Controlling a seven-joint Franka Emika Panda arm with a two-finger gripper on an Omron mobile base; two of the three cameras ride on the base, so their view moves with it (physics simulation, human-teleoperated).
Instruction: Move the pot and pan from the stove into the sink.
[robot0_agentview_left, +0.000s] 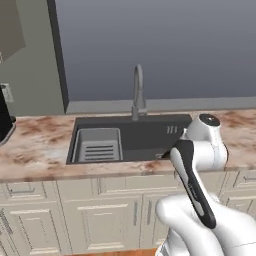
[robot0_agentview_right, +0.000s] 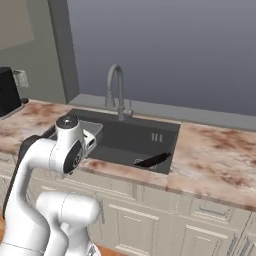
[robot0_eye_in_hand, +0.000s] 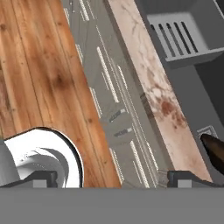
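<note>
Two small dark fingertips (robot0_eye_in_hand: 43, 178) sit at the bottom of the hand view, far apart, so the gripper (robot0_eye_in_hand: 116, 179) is open and holds nothing. It looks down at the wood floor (robot0_eye_in_hand: 35, 78) and the grey cupboard doors (robot0_eye_in_hand: 109, 87).

Next to the right fingertip, the brown end of the pan (robot0_eye_in_hand: 215, 151) pokes in by the sink's edge. In the right base view, the pan's long dark handle (robot0_agentview_right: 152, 160) leans up on the front right corner of the sink (robot0_agentview_right: 130, 135). I cannot see the round part of the pan there.

The sink is a dark grey box sunk into the speckled brown counter (robot0_agentview_left: 40, 145). A light grey rack (robot0_agentview_left: 97, 145) with slots sits in its left side. A tall thin tap (robot0_agentview_left: 138, 90) stands behind the sink, in the middle.

The white arm (robot0_agentview_left: 197, 150) bends over the counter's front edge, by the sink's right end.
</note>
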